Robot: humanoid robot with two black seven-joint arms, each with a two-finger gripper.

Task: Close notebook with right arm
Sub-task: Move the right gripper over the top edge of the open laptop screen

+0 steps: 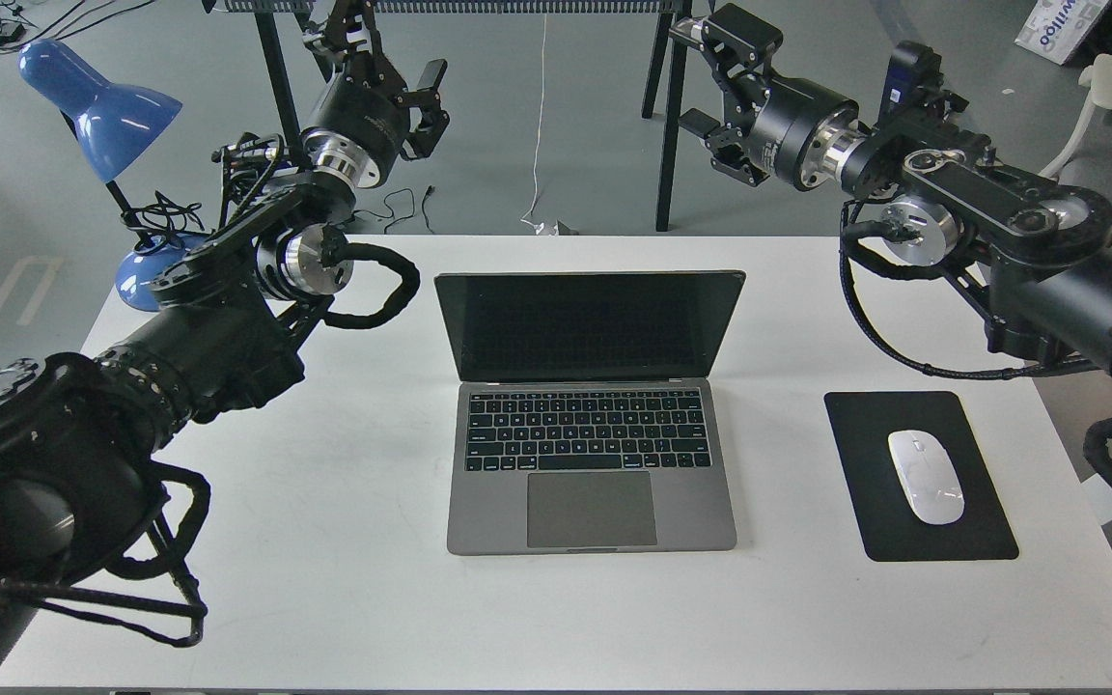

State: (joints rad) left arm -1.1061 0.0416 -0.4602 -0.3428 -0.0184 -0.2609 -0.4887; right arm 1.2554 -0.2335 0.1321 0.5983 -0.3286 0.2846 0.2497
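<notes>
The notebook lies open in the middle of the white table, its black screen upright and facing me. My right arm, with a blue module near the wrist, reaches in from the right. Its gripper hangs in the air beyond the table's far edge, above and behind the lid's right top corner, and does not touch the lid. Its fingers are spread and empty. My left gripper is open and empty, raised at the back left, well away from the notebook.
A black mousepad with a white mouse lies right of the notebook. A blue desk lamp stands at the table's far left corner. Black frame legs stand on the floor behind the table.
</notes>
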